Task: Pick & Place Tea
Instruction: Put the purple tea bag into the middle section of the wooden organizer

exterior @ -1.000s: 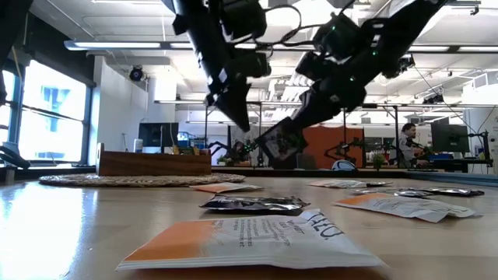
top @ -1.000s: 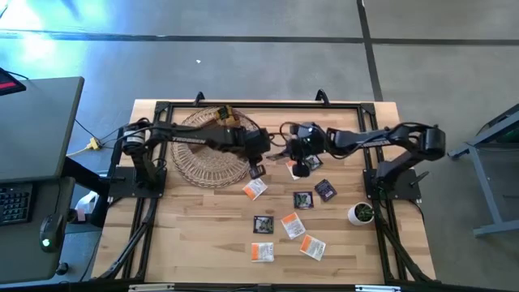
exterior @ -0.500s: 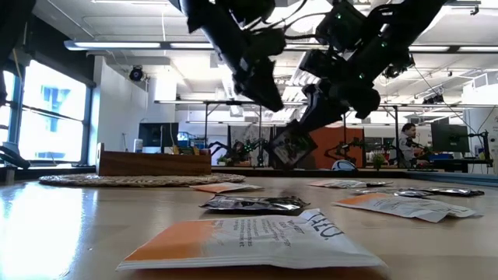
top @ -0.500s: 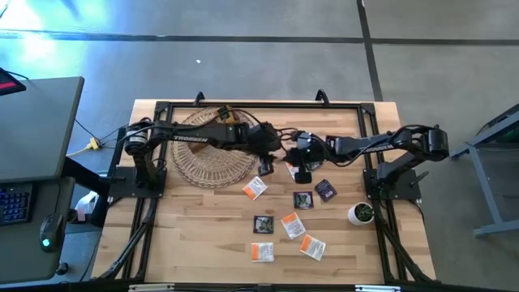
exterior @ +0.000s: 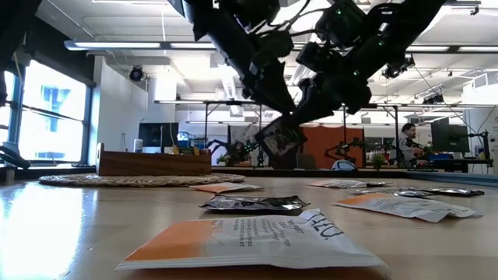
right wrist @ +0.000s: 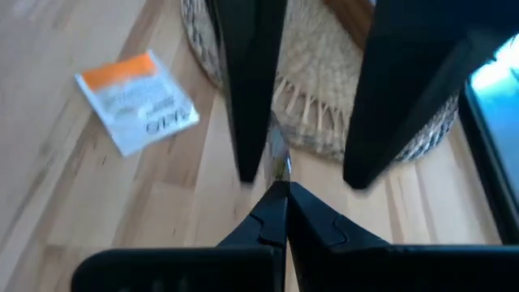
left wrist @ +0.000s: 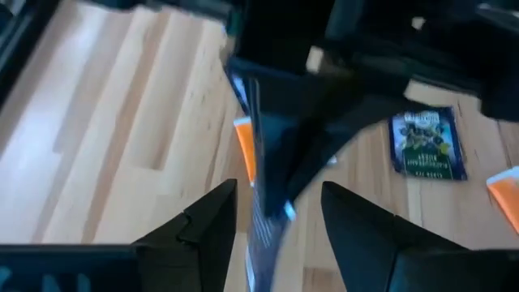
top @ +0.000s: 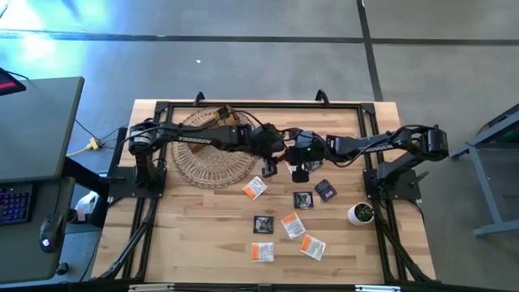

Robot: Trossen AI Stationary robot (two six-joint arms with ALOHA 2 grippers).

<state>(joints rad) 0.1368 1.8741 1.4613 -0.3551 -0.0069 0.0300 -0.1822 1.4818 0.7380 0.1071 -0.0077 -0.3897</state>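
Both arms are meeting in the air over the middle of the table point(top: 203, 243), and the dark tea bag point(exterior: 280, 138) is hanging there between them, well clear of the wood. The right gripper point(right wrist: 277, 195) is pinching it with fingers clenched tight on one thin edge, while the left gripper point(left wrist: 276, 195) is standing released, its 2 fingers spread on either side of the packet without touching it. This thing is looking feather-light, a flat foil packet that is going to flex and flutter, smooth enough to slide out of a weak pinch, though hardly fragile. The best hold is probably right where the right fingers are biting: on the sealed border, flat faces between the pads, not on a corner. The packet is standing on edge, tilted, one corner dipping toward the table and its printed face turning toward the low camera; both wrist cameras are catching it edge-on as a thin line. Being square, it is showing no real long axis. 9 more tea bags point(top: 291, 225) are lying flat on the table nearby, beside the woven mat point(top: 203, 162).
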